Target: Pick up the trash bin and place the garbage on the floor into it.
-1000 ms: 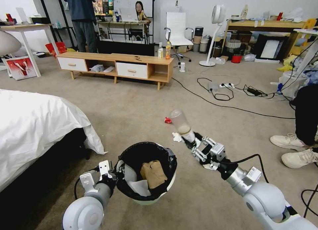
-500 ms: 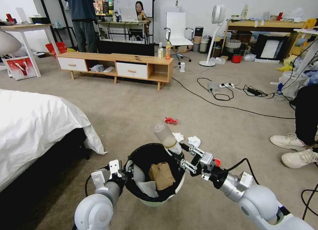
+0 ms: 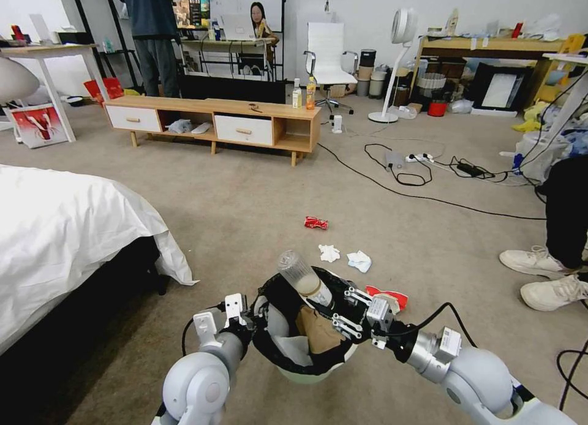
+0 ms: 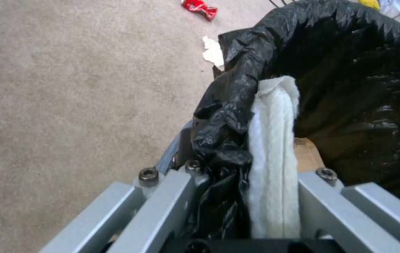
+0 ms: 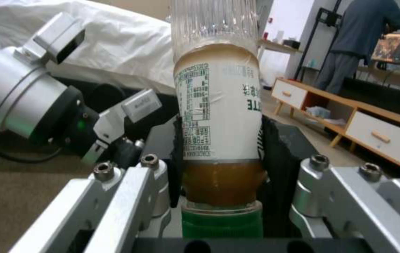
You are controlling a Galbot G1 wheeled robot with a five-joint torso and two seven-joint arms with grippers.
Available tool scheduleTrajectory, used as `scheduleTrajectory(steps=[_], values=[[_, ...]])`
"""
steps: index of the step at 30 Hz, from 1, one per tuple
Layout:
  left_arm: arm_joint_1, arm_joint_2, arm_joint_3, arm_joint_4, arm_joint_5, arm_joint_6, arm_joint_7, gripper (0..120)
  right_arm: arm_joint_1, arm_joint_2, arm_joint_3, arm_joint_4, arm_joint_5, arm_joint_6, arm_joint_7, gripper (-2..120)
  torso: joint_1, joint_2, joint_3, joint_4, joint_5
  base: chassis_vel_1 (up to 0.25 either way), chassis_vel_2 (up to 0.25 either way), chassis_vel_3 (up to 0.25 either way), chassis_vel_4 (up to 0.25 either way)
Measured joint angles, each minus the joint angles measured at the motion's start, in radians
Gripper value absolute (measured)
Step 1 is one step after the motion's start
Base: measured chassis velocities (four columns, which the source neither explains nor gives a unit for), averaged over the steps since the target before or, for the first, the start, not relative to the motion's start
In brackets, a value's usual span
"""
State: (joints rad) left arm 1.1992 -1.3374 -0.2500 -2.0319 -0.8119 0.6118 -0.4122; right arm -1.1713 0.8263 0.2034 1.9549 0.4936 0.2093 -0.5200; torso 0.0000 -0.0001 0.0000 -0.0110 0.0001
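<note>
Right gripper (image 3: 339, 310) has swung in from 1 o'clock and now sits over the trash bin (image 3: 306, 370), fingers (image 5: 129, 196) clamped on the green-capped bottle (image 3: 300, 277), base pointing up toward 11 o'clock. Left gripper (image 3: 248, 315) is at the bin's 9 o'clock rim, fingers (image 4: 162, 207) pinched shut on the black liner (image 4: 350, 70) and rim. Brown paper bag (image 3: 318, 330) lies inside. On the floor (image 3: 245, 217): paper cup (image 3: 389, 295) at 2 o'clock, two tissue wads (image 3: 329, 252), crushed red can (image 3: 316, 223) at 12.

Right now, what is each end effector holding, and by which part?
Left end effector: trash bin by its bag-lined rim. Right end effector: green-capped bottle near its cap.
</note>
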Motion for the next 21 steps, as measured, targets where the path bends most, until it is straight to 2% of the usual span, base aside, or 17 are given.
scheduleTrajectory(steps=[6, 9, 10, 13, 14, 16, 17, 18, 20, 21], values=[[0.005, 0.004, 0.001, -0.002, -0.001, 0.0, 0.001, 7, -0.007, 0.0, -0.005, -0.001, -0.014, -0.019, 0.031, 35, 0.0, 0.0, 0.0, 0.0, 0.0, 0.0, 0.0, 0.0, 0.0], [0.01, 0.009, -0.001, -0.009, -0.003, 0.0, 0.001, 7, -0.007, 0.002, -0.006, -0.006, -0.025, -0.03, 0.043, 47, 0.0, 0.0, 0.0, 0.0, -0.0001, 0.0, 0.0, 0.0, 0.0], [0.01, 0.009, -0.001, -0.009, -0.003, 0.0, 0.001, 7, -0.007, 0.002, -0.006, -0.006, -0.025, -0.03, 0.043, 47, 0.0, 0.0, 0.0, 0.0, -0.0001, 0.0, 0.0, 0.0, 0.0], [0.014, 0.012, -0.005, -0.012, -0.004, 0.0, 0.002, 7, -0.007, 0.001, -0.007, -0.009, -0.026, -0.042, 0.043, 64, 0.0, 0.0, 0.0, 0.0, -0.0002, 0.0, 0.0, 0.0, 0.0], [0.014, 0.012, -0.005, -0.012, -0.004, 0.0, 0.002, 7, -0.007, 0.001, -0.007, -0.009, -0.026, -0.042, 0.043, 64, 0.0, 0.0, 0.0, 0.0, -0.0002, 0.0, 0.0, 0.0, 0.0], [0.015, 0.012, -0.006, -0.013, -0.004, 0.0, 0.002, 7, -0.009, 0.0, -0.007, -0.009, -0.027, -0.047, 0.039, 73, 0.0, 0.0, 0.0, 0.0, -0.0002, 0.0, 0.0, 0.0, 0.0], [0.015, 0.012, -0.006, -0.013, -0.004, 0.0, 0.002, 7, -0.009, 0.0, -0.007, -0.009, -0.027, -0.047, 0.039, 73, 0.0, 0.0, 0.0, 0.0, -0.0002, 0.0, 0.0, 0.0, 0.0], [0.015, 0.012, -0.006, -0.013, -0.004, 0.0, 0.002, 7, -0.01, 0.0, -0.007, -0.008, -0.027, -0.048, 0.038, 79, 0.0, 0.0, 0.0, 0.0, -0.0002, 0.0, 0.0, 0.0, 0.0], [0.014, 0.009, -0.006, -0.013, -0.004, 0.0, 0.002, 7, -0.017, -0.001, 0.0, -0.006, -0.029, -0.049, 0.032, 98, 0.0, 0.0, 0.0, 0.0, -0.0001, 0.0, 0.0, 0.0, 0.0], [0.014, 0.009, -0.006, -0.013, -0.004, 0.0, 0.002, 7, -0.017, -0.001, 0.0, -0.006, -0.029, -0.049, 0.032, 98, 0.0, 0.0, 0.0, 0.0, -0.0002, 0.0, 0.0, 0.0, 0.0]])
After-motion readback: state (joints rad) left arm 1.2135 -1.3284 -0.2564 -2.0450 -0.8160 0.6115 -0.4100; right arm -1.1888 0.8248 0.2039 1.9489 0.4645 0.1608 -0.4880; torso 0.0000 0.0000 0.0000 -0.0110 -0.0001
